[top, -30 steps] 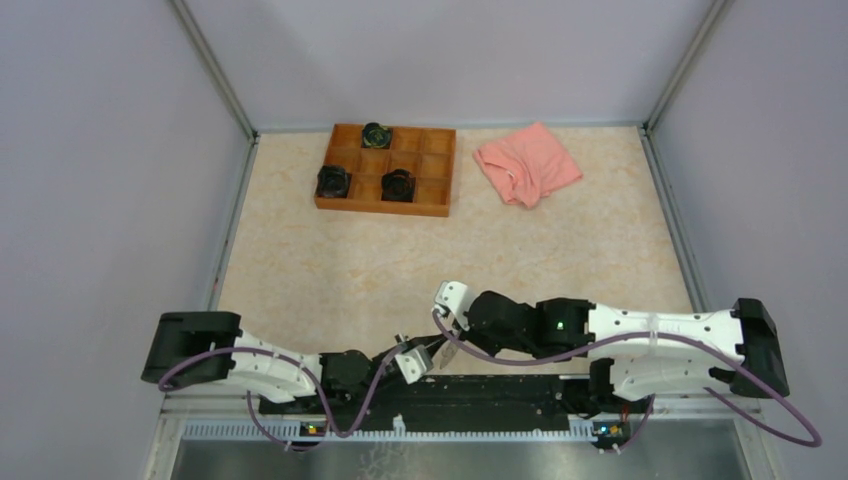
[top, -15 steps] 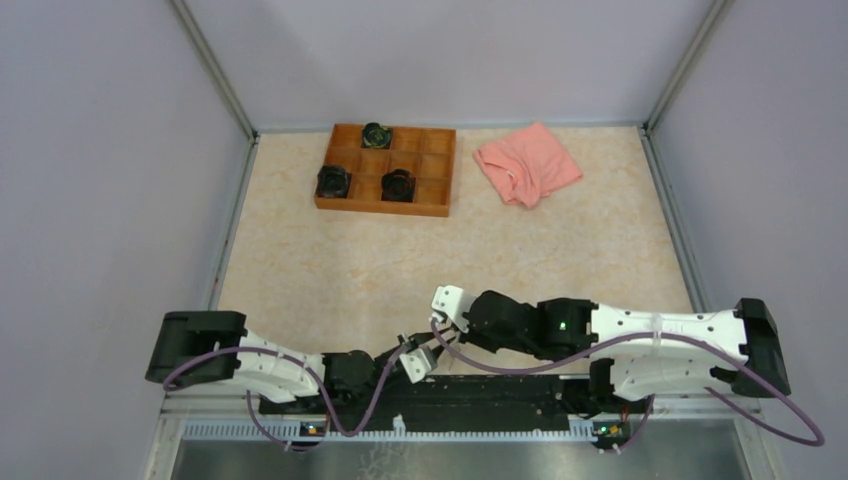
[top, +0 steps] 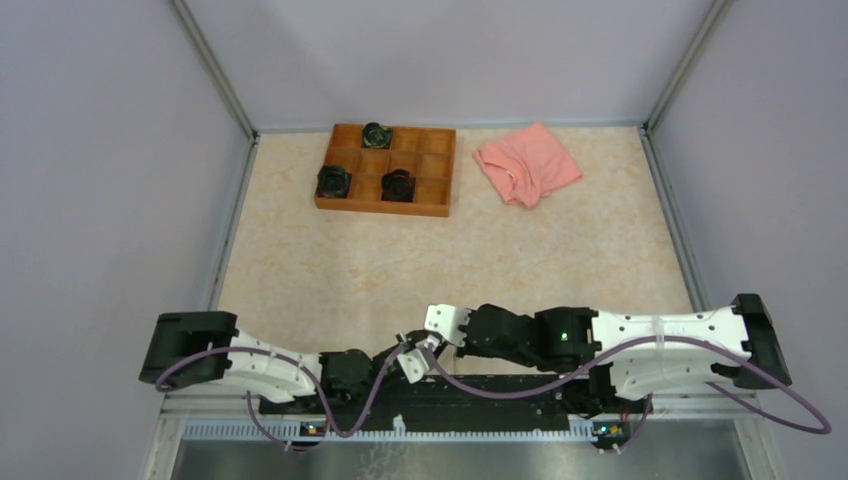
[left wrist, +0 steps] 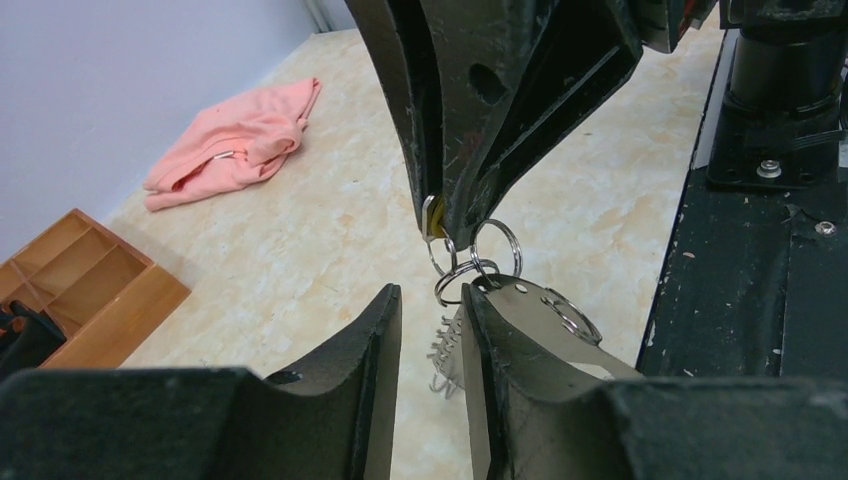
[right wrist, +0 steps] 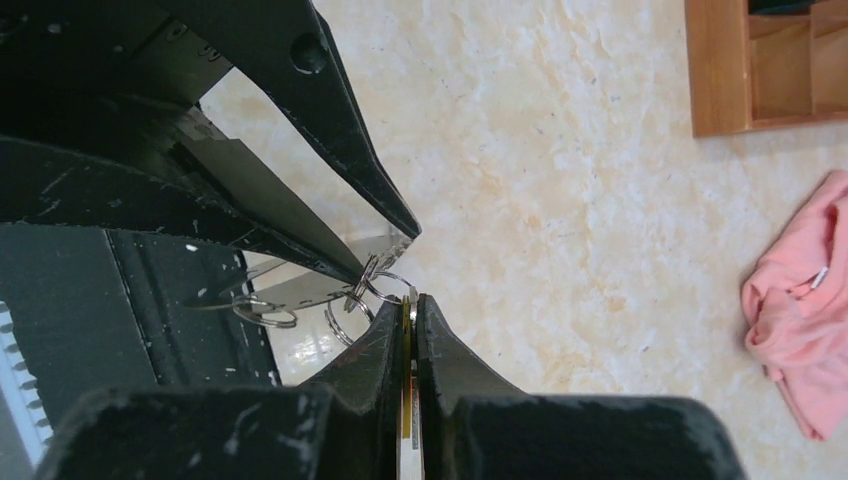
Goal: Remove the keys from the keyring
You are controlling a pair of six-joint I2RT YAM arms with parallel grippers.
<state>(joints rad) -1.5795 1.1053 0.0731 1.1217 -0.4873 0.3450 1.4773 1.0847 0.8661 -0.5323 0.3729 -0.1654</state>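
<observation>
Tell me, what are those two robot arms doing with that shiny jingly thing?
They are trying to get keys off a keyring, just above the near edge of the table. The right gripper is pinched shut on a yellow-headed key. The left gripper has its jaws apart, with the flat metal keyring lying against one finger. Small wire rings link that key to the keyring, so it is not off yet.

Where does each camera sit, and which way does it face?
Top external: above and behind, looking down on the table; both arms show.
Left wrist: on the left arm, facing the right tool; own fingers show.
Right wrist: on the right arm, facing the left tool; own fingers pinch a yellow-headed key.
Shared: all three see the pink cloth and wooden tray.
</observation>
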